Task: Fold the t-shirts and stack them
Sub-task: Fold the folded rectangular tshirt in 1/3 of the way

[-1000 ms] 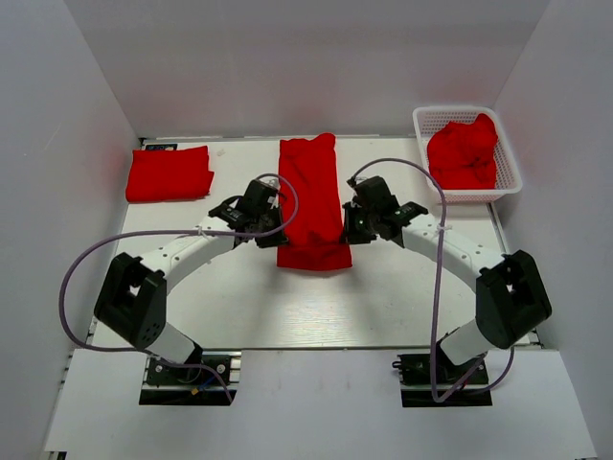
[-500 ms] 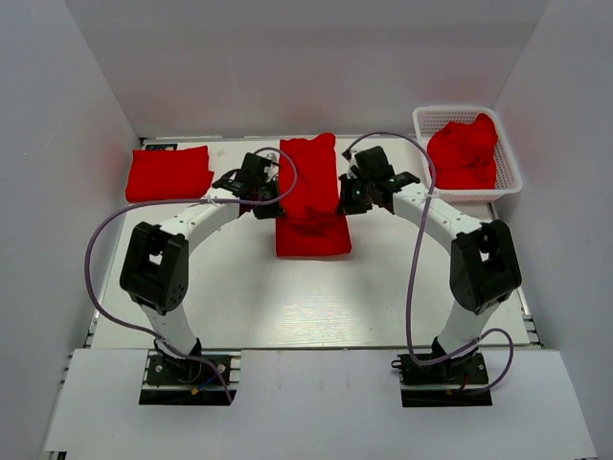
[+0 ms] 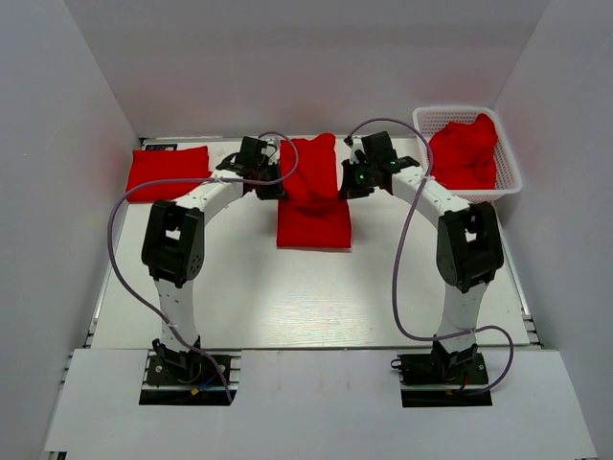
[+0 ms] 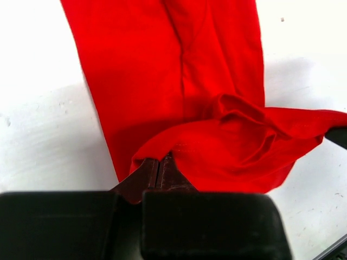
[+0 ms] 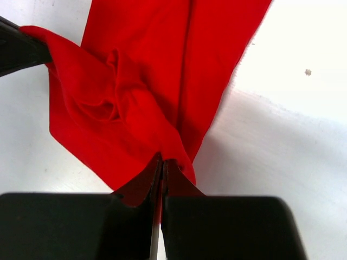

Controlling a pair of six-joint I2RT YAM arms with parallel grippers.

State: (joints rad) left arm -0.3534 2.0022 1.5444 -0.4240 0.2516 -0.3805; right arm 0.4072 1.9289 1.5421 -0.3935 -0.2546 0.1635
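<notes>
Sitting at the table's [image 3: 287,287] far right corner, the basket [image 3: 479,195] is holding a crumpled red heap [image 3: 465,153] of shirt fabric. Mid-table, a long shirt [image 3: 313,216] is lying in a narrow red strip, wrinkled, one end doubling over itself. My left claw [image 4: 160,162] is pinching one corner of that raised fold, fingers together on the cloth; my right claw [image 5: 162,161] is pinching the opposite corner likewise. A folded shirt [image 3: 168,173] is resting flat at the far left, well apart.

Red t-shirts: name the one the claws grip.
The long red shirt mid-table: left claw and right claw pinch it. The folded shirt and the crumpled shirt in the white mesh basket lie untouched.
</notes>
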